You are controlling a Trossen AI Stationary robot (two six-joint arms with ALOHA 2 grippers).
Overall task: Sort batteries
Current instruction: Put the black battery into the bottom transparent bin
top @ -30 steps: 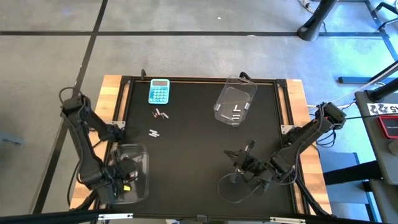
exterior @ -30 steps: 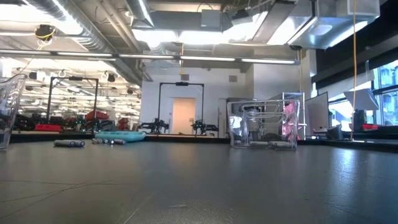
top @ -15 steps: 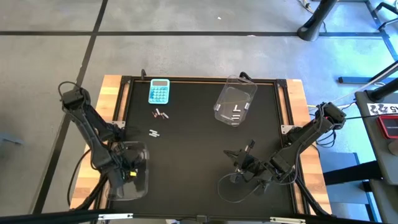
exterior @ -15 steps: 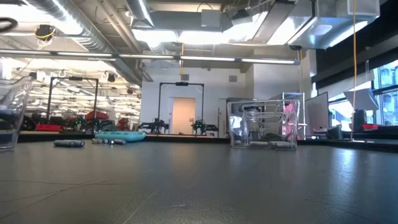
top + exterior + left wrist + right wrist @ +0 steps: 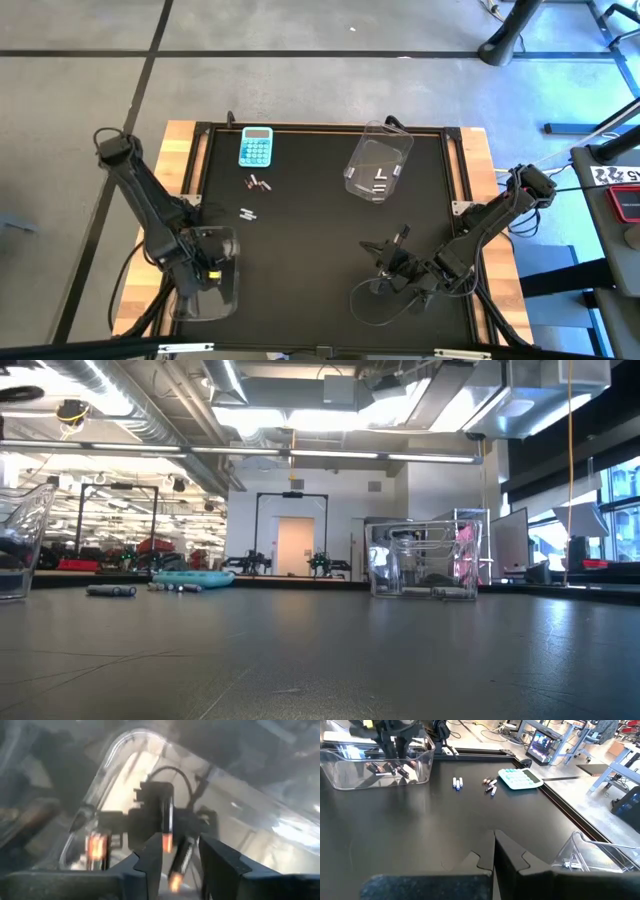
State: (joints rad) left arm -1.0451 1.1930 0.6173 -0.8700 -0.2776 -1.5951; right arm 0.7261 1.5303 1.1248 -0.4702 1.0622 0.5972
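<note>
My left gripper (image 5: 203, 272) points down into the clear bin (image 5: 222, 300) at the table's near left, fingers parted. In the left wrist view a dark battery with an orange-red end (image 5: 181, 861) stands tilted between those fingers, above other dark batteries (image 5: 96, 845) on the bin's floor. Dark-and-red batteries (image 5: 258, 183) and silvery-white ones (image 5: 247, 213) lie loose on the black mat. A second clear bin (image 5: 385, 150) at the far right holds white batteries (image 5: 380, 180). My right gripper (image 5: 494, 851) hovers shut and empty at the near right. My left gripper has its fingers (image 5: 150, 862) on either side of the dark battery, coming from above into the bin. Whether either finger touches the battery, I cannot tell.
A light-blue calculator (image 5: 256, 147) lies at the far left of the mat. A round clear piece (image 5: 372, 303) lies under my right arm. The mat's middle is bare. Wooden table edges (image 5: 178, 160) frame the mat.
My left gripper has sunk into the near-left bin and shifted a little toward the table's far edge, the arm folding lower over it.
</note>
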